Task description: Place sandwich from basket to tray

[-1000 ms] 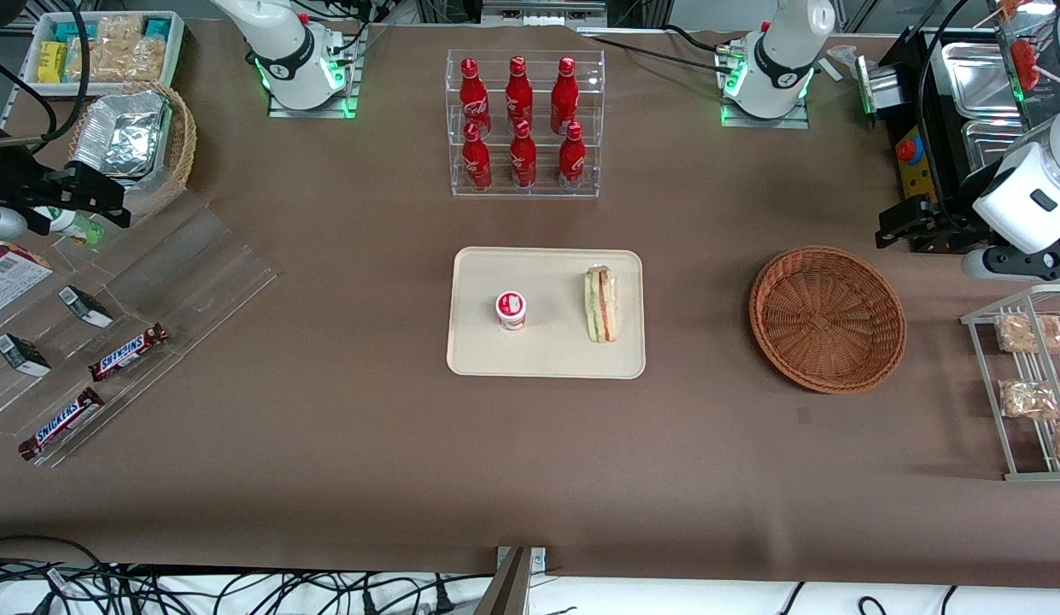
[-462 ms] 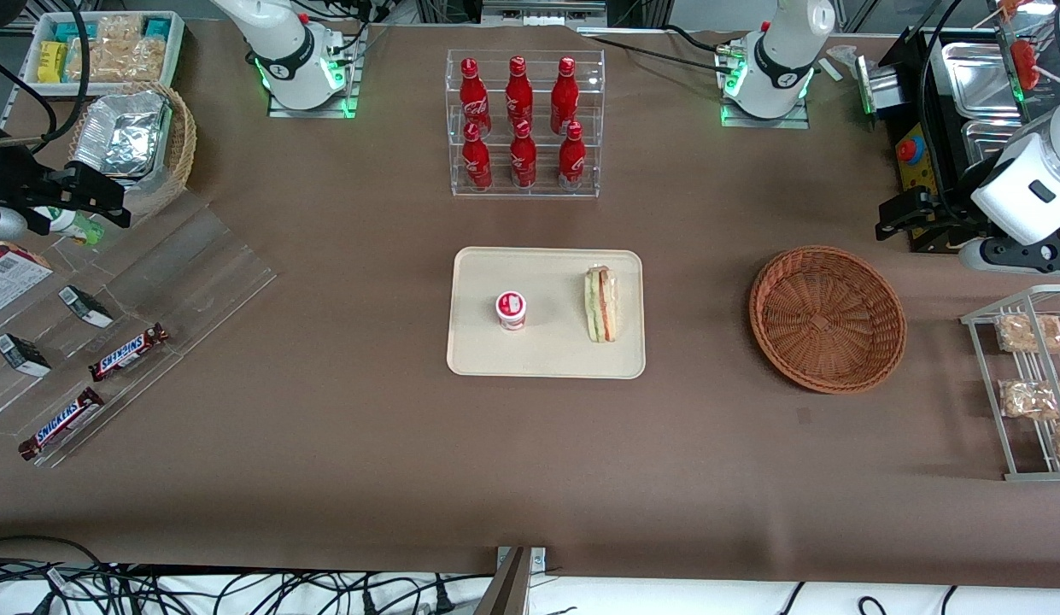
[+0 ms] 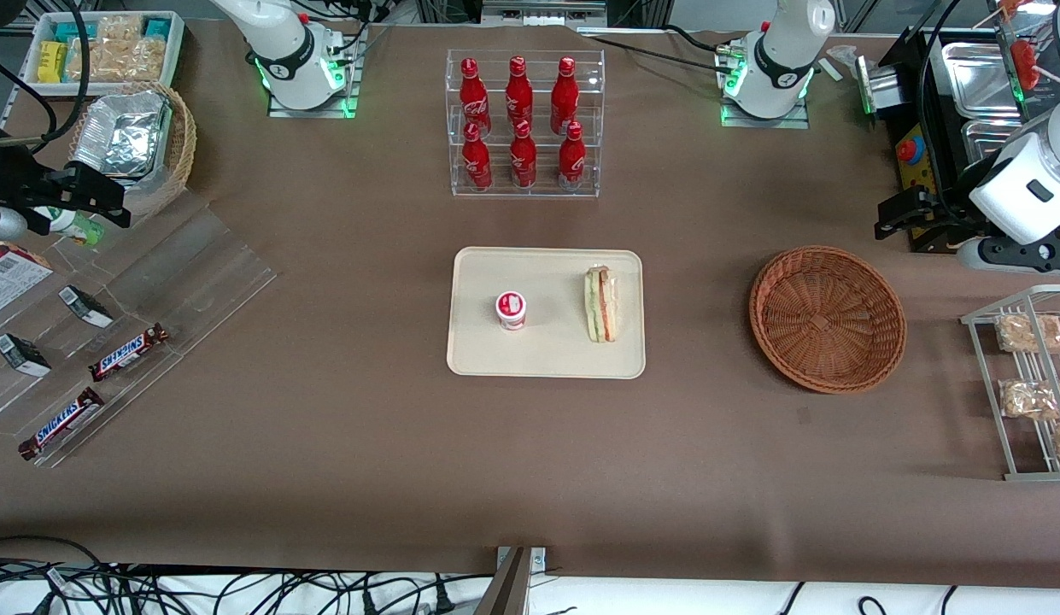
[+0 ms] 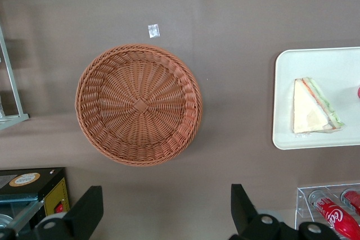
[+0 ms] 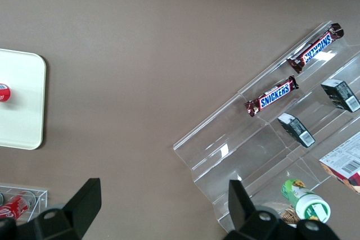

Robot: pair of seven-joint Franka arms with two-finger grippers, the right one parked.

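Sandwich on the tray, basket without it.

From the front we see the sandwich lying on the tray, the basket toward the working arm's end. From the left wrist we see the gripper with fingers apart, above the table beside the basket.

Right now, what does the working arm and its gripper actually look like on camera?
The left arm has glossy white shells with dark joint sections and a small black mark on its casing; its base glows green, with black cables trailing off. The gripper is matte black, its two blunt wedge-shaped fingers standing apart above the table, farther from the front camera than the basket.
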